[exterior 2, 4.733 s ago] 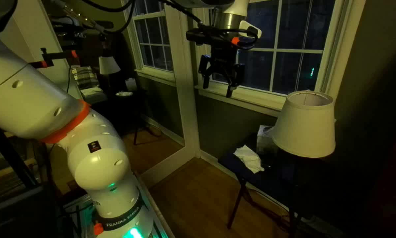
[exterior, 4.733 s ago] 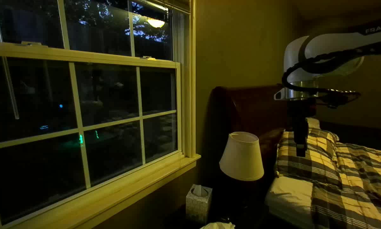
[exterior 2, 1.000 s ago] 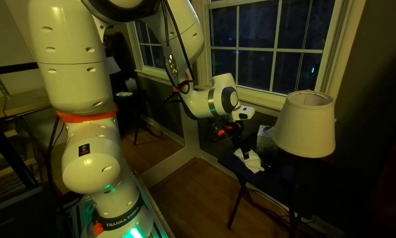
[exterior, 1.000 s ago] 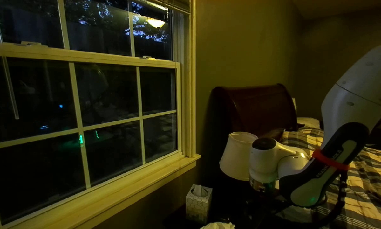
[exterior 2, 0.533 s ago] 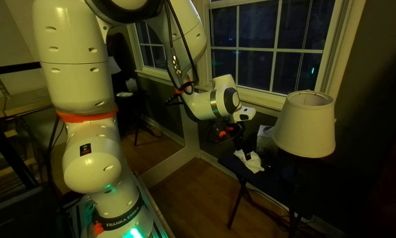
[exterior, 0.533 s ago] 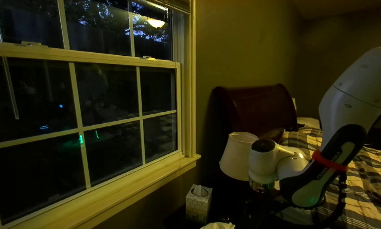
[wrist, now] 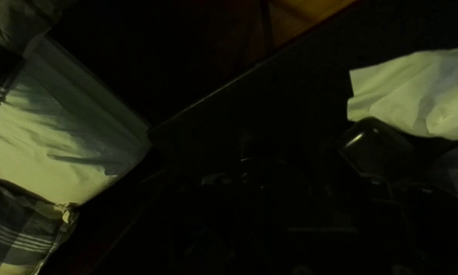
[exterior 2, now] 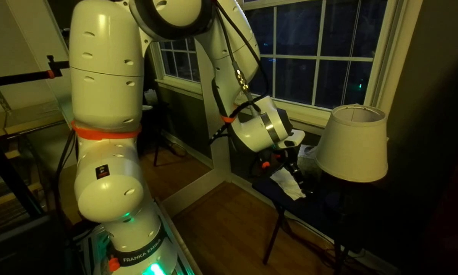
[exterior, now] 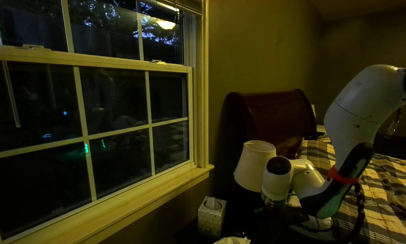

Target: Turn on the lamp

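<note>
The lamp's cream tapered shade (exterior 2: 353,145) stands upright and unlit on the dark bedside table; its slim base is lost in shadow. An exterior view also has the lamp (exterior: 250,167), partly covered by my wrist. My gripper (exterior 2: 304,186) points down at a slant, low over the table, beside the white tissue and on the window side of the lamp, apart from the shade. In the wrist view the jaws are nearly black, so their spread and anything between them cannot be made out. A dark glinting shape (wrist: 376,147) there may be a finger or a table object.
A crumpled white tissue (exterior 2: 286,182) lies on the table (exterior 2: 265,188), with a patterned tissue box (exterior: 211,217) behind. The bed (exterior: 389,184) and its headboard (exterior: 277,115) stand beside the table. The window sill (exterior: 175,189) runs close by.
Earlier the gripper hung high with open jaws before the window; it has come down to the table. Over the last second it has shifted from above the tissue towards the lamp and tilted.
</note>
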Robot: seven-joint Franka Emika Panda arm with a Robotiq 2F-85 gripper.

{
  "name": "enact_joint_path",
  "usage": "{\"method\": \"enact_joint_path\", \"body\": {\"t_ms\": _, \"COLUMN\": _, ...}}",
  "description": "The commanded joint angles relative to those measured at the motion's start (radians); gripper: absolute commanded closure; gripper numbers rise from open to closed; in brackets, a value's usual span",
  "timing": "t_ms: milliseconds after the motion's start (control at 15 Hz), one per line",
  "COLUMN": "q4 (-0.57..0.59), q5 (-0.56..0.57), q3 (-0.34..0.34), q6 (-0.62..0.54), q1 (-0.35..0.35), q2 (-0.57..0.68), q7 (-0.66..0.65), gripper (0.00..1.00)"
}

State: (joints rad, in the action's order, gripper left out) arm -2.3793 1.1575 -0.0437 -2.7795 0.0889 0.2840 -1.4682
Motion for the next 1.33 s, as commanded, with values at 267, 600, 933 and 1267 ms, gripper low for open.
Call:
{"method": "enact_joint_path", "body": {"t_ms": 267, "q4": 0.189, "q5": 0.365, "q3": -0.108, "q6": -0.001, "q1": -0.102, "q2": 0.219, "q7": -0.535, "gripper": 1.0}}
{"method": "enact_joint_path", "body": {"t_ms": 600, "q4": 0.279, "q5": 0.577, "q3": -0.119, "q6": 0.078, "q1": -0.125, "q2": 0.327, "q7": -0.87, "gripper": 1.0}}
{"method": "enact_joint_path", "body": {"t_ms": 933, "q4": 0.308, "q5": 0.648, "q3": -0.117, "q6": 0.24, "q1": -0.132, "q2": 0.392, "q7": -1.06, "gripper": 1.0}}
{"method": "enact_joint_path", "body": {"t_ms": 1267, "q4": 0.286, "q5": 0.616, "q3": -0.011, "q6": 0.242, "q1": -0.027, "q2": 0.355, "q7": -0.95, "gripper": 0.99}}
